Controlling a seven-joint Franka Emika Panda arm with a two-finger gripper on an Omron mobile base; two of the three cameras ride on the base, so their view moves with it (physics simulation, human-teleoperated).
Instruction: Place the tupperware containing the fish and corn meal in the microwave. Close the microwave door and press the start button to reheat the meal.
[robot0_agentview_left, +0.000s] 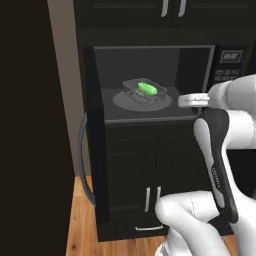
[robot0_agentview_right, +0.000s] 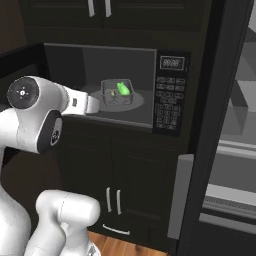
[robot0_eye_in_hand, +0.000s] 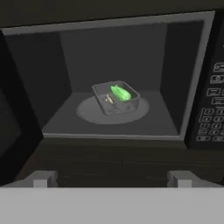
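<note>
Tupperware (robot0_eye_in_hand: 116, 98) on the turntable (robot0_eye_in_hand: 89, 111), microwave (robot0_agentview_right: 170, 95) wide open.
And we can see the clear tub sitting square on the pale round plate inside the grey cavity, the fish and corn meal (robot0_eye_in_hand: 120, 93) glowing bright green through its walls, a small tan bit just beside it. Out front hangs the hand (robot0_eye_in_hand: 113, 178), fingers (robot0_eye_in_hand: 41, 178) spread wide apart with nothing between them, clear of the cavity's front edge and well apart from the tub. Over on the left the microwave door (robot0_agentview_left: 95, 150) stands swung fully out, its curved grey handle (robot0_agentview_left: 84, 160) facing away, and the keypad (robot0_agentview_right: 165, 107) sits dark to the right of the cavity.
</note>
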